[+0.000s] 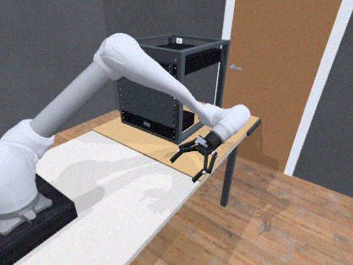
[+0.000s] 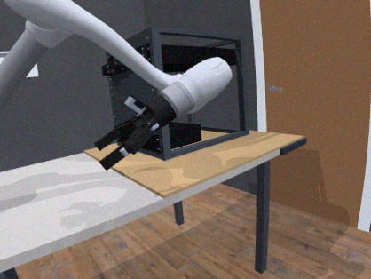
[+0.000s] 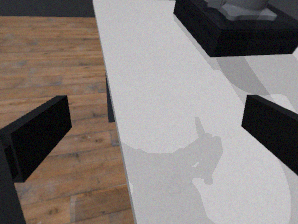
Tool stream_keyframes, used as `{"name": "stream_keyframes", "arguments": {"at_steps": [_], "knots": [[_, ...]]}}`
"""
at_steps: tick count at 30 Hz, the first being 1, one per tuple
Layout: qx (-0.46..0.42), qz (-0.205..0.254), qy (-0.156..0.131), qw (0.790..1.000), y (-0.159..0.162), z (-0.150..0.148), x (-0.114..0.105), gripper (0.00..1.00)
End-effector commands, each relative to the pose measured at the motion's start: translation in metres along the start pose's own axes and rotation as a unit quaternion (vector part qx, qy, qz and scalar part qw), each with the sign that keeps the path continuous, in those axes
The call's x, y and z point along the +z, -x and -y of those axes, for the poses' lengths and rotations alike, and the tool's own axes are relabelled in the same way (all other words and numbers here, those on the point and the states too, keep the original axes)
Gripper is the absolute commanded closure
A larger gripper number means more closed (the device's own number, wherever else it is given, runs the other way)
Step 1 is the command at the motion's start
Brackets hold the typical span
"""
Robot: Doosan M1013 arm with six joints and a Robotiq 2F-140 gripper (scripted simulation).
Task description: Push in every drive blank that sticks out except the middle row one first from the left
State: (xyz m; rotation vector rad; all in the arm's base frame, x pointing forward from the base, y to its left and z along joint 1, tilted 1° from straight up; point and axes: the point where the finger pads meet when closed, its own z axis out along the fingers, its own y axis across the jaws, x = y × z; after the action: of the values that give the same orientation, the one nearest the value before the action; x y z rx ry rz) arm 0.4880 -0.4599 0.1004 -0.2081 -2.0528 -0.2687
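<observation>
The dark open-frame rack stands on the wooden board (image 1: 169, 145) at the table's far end. Its front face (image 1: 145, 107) carries the drive blanks, and my arm hides much of it. In the exterior view the rack (image 2: 195, 89) shows from the side, and a dark blank (image 2: 112, 68) juts out near the top of the front. My gripper (image 1: 184, 170) is open and empty. It hangs low over the board, just off the rack's front right corner, and also shows in the exterior view (image 2: 104, 155). In the wrist view the fingers frame table top and some wood floor.
The white table top (image 1: 105, 198) runs from the board towards my base (image 1: 25, 224). The table's edge and the wood floor (image 1: 253, 219) lie just right of the gripper. A brown door (image 1: 279, 76) stands behind the rack.
</observation>
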Motion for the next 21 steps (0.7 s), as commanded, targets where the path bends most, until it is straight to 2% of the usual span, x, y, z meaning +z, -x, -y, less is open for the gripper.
{"name": "stream_keyframes", "arguments": {"at_steps": [1, 10, 12, 17, 21], "knots": [[0.000, 0.002, -0.001, 1.000, -0.021, 0.011, 0.035, 0.00], [0.000, 0.002, -0.001, 1.000, -0.061, 0.032, 0.105, 0.00], [0.000, 0.002, -0.001, 1.000, -0.061, 0.032, 0.105, 0.00], [0.000, 0.002, -0.001, 1.000, -0.071, 0.037, 0.123, 0.00], [0.000, 0.002, -0.001, 1.000, -0.072, 0.037, 0.126, 0.00]]}}
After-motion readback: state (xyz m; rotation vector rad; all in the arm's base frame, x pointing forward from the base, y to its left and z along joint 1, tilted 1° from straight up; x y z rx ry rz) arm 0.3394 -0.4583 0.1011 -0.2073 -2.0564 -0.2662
